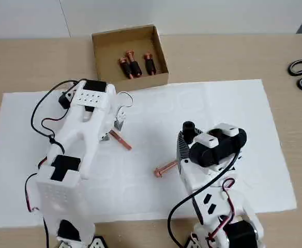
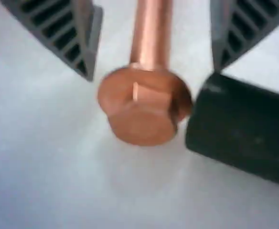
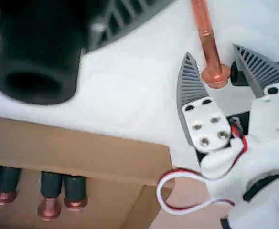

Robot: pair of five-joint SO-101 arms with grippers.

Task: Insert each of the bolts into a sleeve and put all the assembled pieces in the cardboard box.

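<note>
- Three finished pieces [image 1: 135, 65] are sitting in the cardboard box [image 1: 103, 49].
- My left hand [image 2: 154, 70] is hanging wide open around a bolt [image 2: 142, 107] on the white sheet [image 1: 218, 103].
- My right hand [image 1: 186, 137] is gripping a sleeve [image 3: 34, 52], second bolt [image 1: 165, 168] lying just beside.

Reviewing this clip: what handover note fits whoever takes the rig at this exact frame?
Left gripper: open, straddling a bolt on the paper; a loose sleeve lies beside its head.
Right gripper: shut on a second sleeve.
Second bolt: loose on the paper by the right arm.
Done: three assembled pieces in the cardboard box.
Left: sleeve both bolts, box them.
</note>
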